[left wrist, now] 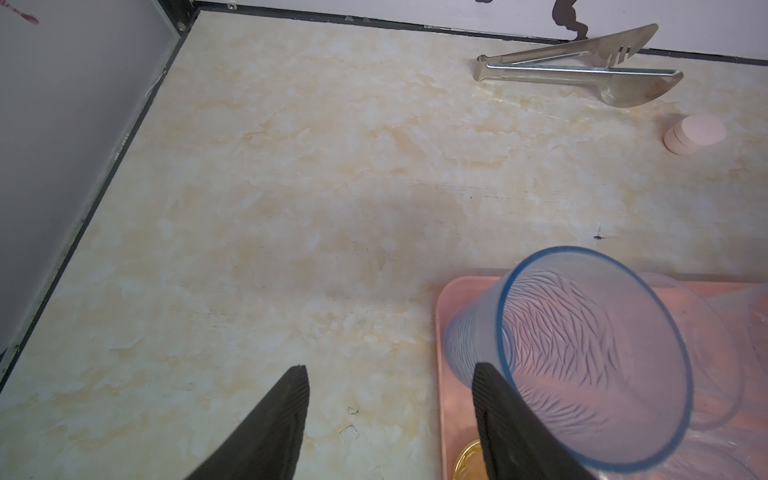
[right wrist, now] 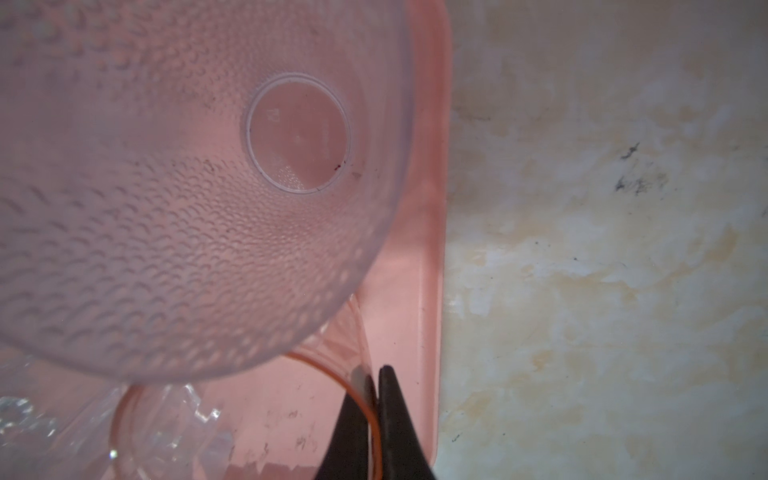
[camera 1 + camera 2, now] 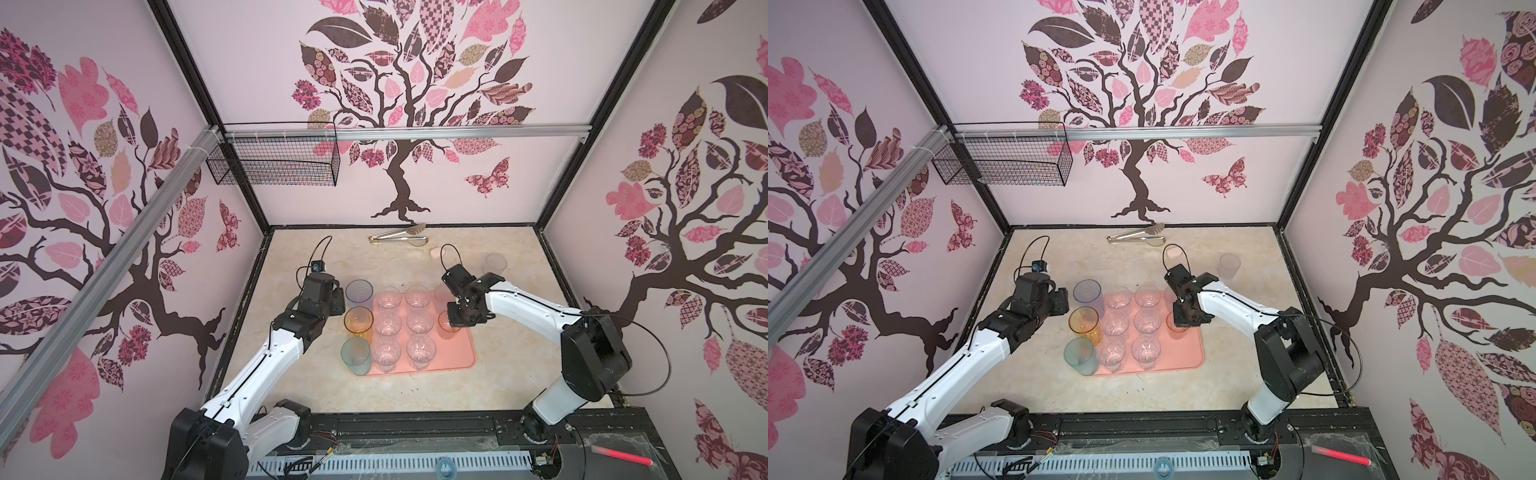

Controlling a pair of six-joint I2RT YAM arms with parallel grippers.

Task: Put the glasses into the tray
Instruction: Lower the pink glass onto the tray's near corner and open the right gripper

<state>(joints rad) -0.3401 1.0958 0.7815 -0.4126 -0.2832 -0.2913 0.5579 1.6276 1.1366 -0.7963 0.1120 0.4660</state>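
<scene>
Two grippers, two roles: your right gripper (image 2: 372,374) pinches the orange glass (image 2: 345,328) by its rim to hold it upright over the tray (image 2: 432,208) beneath. Your left gripper (image 1: 390,368) gapes empty, with the blue tumbler (image 1: 582,353) beside one finger.

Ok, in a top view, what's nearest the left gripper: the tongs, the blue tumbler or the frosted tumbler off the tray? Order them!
1. Blue tumbler, right beside the left gripper.
2. Tongs, by the back wall.
3. Frosted tumbler, far right.
</scene>
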